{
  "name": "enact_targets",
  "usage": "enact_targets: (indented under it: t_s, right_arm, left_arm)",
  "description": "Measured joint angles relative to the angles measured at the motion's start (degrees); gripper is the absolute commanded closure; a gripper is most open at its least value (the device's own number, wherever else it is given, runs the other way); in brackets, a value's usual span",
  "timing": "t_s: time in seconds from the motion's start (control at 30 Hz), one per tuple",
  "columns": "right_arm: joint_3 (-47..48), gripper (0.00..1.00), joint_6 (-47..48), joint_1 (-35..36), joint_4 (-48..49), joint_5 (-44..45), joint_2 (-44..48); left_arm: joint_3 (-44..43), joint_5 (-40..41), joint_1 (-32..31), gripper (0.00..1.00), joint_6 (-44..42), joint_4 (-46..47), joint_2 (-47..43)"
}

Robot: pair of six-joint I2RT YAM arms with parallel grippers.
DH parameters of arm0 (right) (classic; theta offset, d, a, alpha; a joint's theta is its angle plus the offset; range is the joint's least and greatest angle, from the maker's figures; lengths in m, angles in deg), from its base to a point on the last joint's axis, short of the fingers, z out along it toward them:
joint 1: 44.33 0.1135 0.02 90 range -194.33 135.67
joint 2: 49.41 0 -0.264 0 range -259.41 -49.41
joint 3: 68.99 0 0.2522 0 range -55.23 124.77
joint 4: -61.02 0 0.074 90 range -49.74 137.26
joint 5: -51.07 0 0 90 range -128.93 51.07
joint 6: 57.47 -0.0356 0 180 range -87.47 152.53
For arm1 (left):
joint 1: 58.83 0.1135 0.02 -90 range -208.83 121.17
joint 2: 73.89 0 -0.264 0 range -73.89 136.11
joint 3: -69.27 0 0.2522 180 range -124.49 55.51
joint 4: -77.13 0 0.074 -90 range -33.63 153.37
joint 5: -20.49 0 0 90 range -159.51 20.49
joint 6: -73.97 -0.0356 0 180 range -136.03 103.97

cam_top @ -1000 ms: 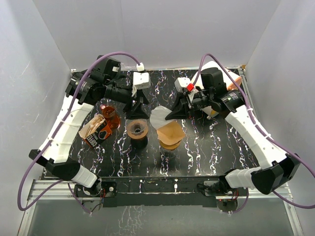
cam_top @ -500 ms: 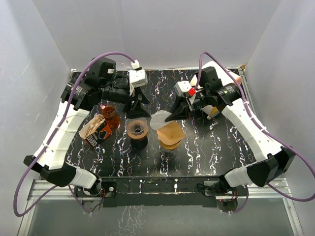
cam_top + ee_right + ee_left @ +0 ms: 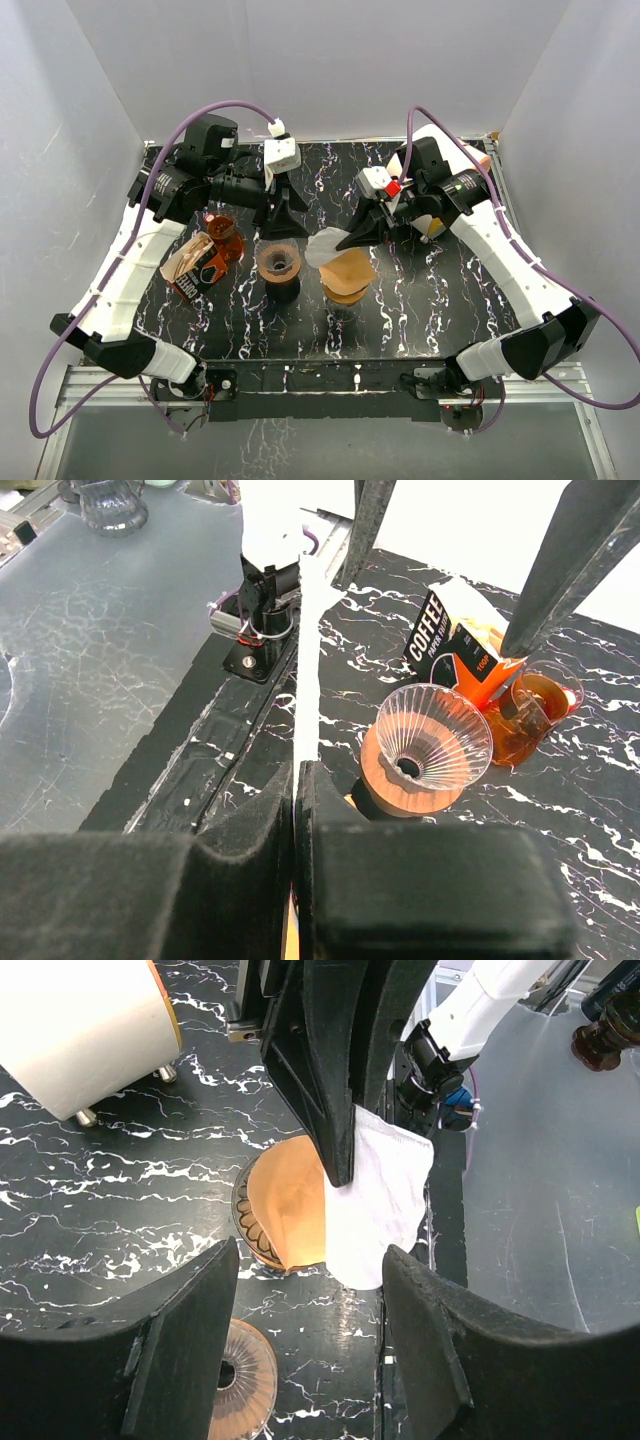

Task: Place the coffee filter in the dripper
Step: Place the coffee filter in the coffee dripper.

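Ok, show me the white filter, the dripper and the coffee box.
white filter [image 3: 385, 1200]: left wrist view, middle of the paper.
dripper [image 3: 450, 730]: right wrist view, ribbed inner wall.
coffee box [image 3: 432, 635]: right wrist view, black lettered face.

white coffee filter [image 3: 385, 1200], clear ribbed dripper [image 3: 425, 742] on a brown base, black table [image 3: 420, 300] veined with white marbling, black-and-orange coffee box [image 3: 450, 645] lettered white, amber jug [image 3: 530, 715], scallop-edged tan disc [image 3: 285, 1205], purple cables [image 3: 230, 104].
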Motion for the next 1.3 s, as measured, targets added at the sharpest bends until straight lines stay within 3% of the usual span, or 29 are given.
enact_targets:
  t_s: [1.3]
  right_arm:
    - [-0.4,0.99,-4.2,0.0,2.8,-1.5,0.0]
  left_arm:
    - [0.8,-4.7,0.0,0.41,-0.8,-1.0,1.1]
